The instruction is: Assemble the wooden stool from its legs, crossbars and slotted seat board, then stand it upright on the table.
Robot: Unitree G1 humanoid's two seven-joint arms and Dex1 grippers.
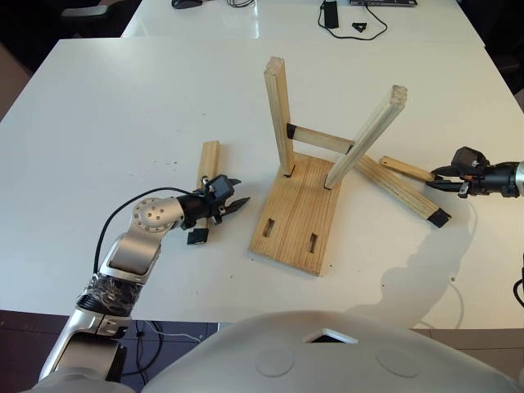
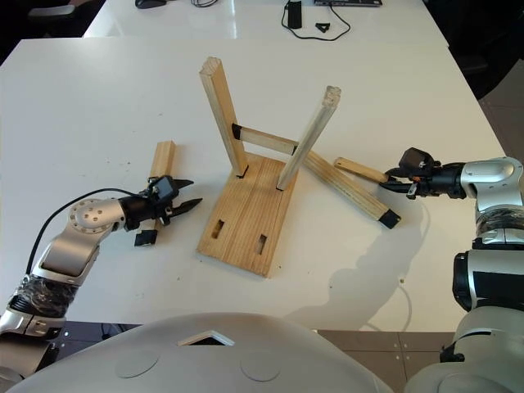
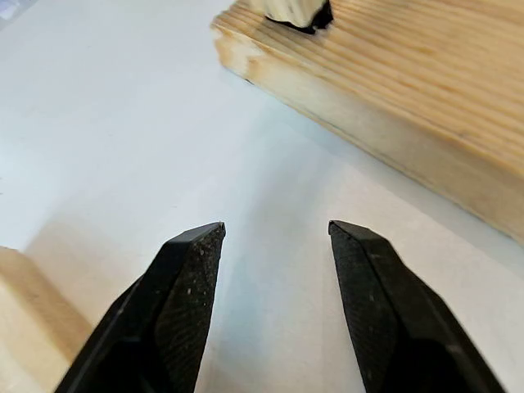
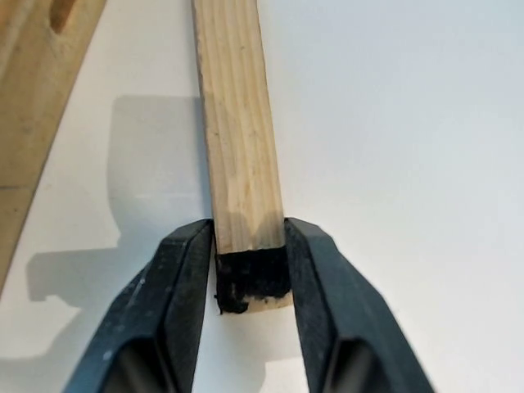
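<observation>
Pine in a short length, the loose crossbar [image 4: 241, 123] lay on the white surface [image 1: 123, 106] to the right of the seat board [image 1: 299, 217]. The right pincer [image 4: 250, 225] was closed on its black-tipped end, one finger against each side. The bar's long axis ran straight out from that pincer toward the board, just beside a leg [image 1: 397, 187] lying flat there. Two legs [image 1: 278, 115] already stood in the board's far slots; the two near slots were open. The left pincer [image 3: 276, 229] stood wide with nothing in it, low over the surface, pointing at the board's edge with another loose leg [image 1: 210, 160] just beside it. The right arm likely had to lift the bar clear of the flat leg.
</observation>
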